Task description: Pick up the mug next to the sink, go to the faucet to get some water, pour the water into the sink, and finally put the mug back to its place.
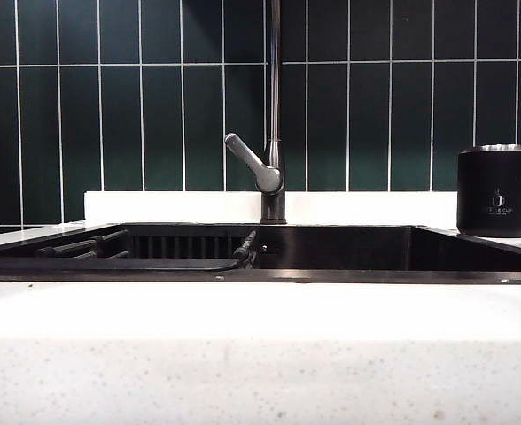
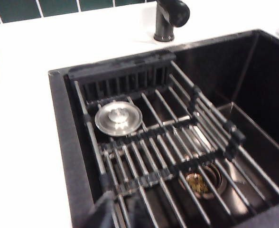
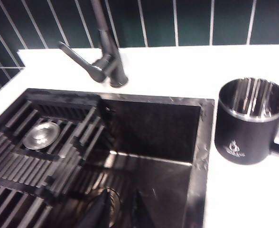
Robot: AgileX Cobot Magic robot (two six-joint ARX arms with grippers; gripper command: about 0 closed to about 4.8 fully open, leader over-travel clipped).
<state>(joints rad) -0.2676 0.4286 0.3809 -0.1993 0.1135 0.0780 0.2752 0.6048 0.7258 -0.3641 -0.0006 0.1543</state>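
Hovering over the black rectangular sink [image 3: 201, 142], left pincer [image 2: 120, 213] and right pincer [image 3: 118, 211] show narrowly parted, empty fingers; the matte black cylindrical mug [image 3: 251, 121] stands on the white tabletop [image 3: 244, 190].

My view: dark green tiled wall [image 1: 154, 106] fills the upper frame, white speckled counter [image 1: 260, 354] spans the bottom. Round silver drain stopper [image 2: 118, 118] lies on the rack, brass-coloured drain [image 2: 199, 183] lower right below it.

The only marking you have is on the matte black cylindrical mug with a silver rim [image 1: 495, 190] at the far right of the counter: a small pale cup-shaped logo [image 3: 233, 147] with tiny lettering beneath, too small and blurred to read.
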